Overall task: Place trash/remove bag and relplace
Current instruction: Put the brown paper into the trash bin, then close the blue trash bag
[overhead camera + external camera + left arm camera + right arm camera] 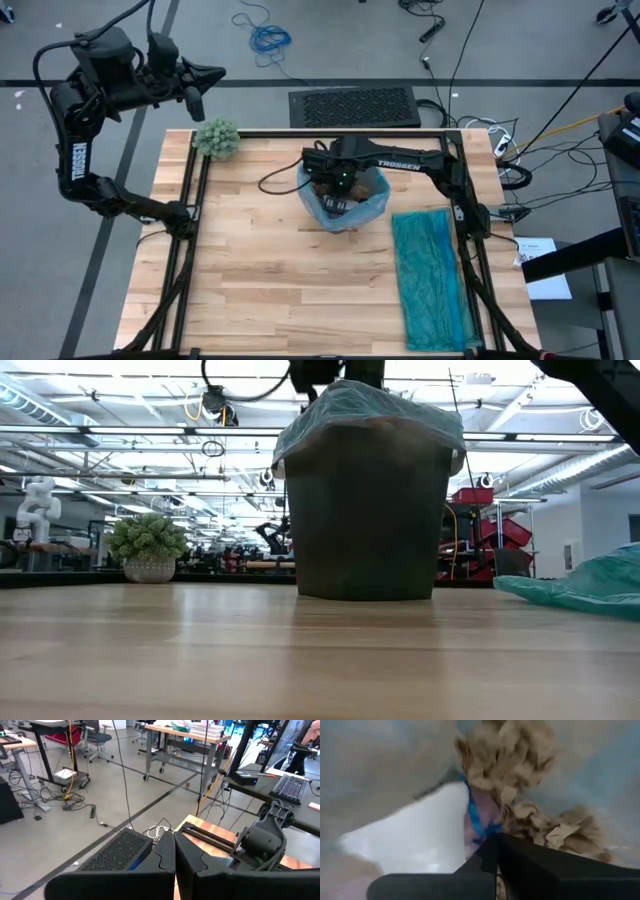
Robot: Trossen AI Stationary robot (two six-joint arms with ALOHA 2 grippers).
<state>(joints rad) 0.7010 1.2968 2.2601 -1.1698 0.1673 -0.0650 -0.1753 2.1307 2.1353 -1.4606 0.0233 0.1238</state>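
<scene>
Trash point(520, 765): just ahead of right gripper point(492, 840), inside bag point(372, 203)
Right fingers: pressed together, empty
Left gripper point(175, 855): pressed together, far from bag

From overhead, my right gripper point(335, 190) sits down inside the bin point(365, 510), so its fingertips are covered by the wrist above them. In its own camera the trash point(520, 775) just ahead of the fingers is blurred; I can't separate single scraps. The level camera cuts that arm off at the top edge, and the bin wall hides everything inside.
</scene>
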